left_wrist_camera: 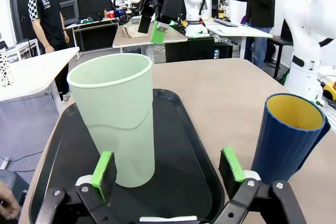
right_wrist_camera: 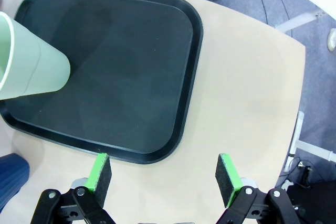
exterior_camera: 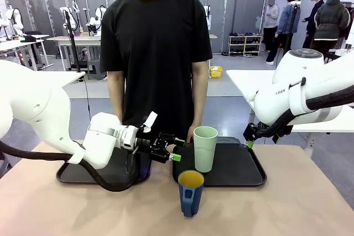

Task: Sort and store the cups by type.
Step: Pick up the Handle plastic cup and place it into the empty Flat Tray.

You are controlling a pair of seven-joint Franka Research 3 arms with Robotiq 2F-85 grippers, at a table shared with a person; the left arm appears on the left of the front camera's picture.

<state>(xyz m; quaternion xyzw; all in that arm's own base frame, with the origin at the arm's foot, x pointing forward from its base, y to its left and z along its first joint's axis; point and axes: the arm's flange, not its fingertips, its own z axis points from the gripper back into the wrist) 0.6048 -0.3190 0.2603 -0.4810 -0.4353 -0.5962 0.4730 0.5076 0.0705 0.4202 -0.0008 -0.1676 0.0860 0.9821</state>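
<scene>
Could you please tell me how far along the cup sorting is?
Done: the green cup stands on the right tray. In hand: nothing; the left tool and right tool are open. Left: the blue mug stands on the table, not on a tray.

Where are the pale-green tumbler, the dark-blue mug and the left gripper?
pale-green tumbler point(exterior_camera: 205, 150), front view, middle of its side wall.
dark-blue mug point(exterior_camera: 193, 200), front view, outer wall below the rim.
left gripper point(exterior_camera: 177, 149), front view, midway between its open fingertips.
</scene>
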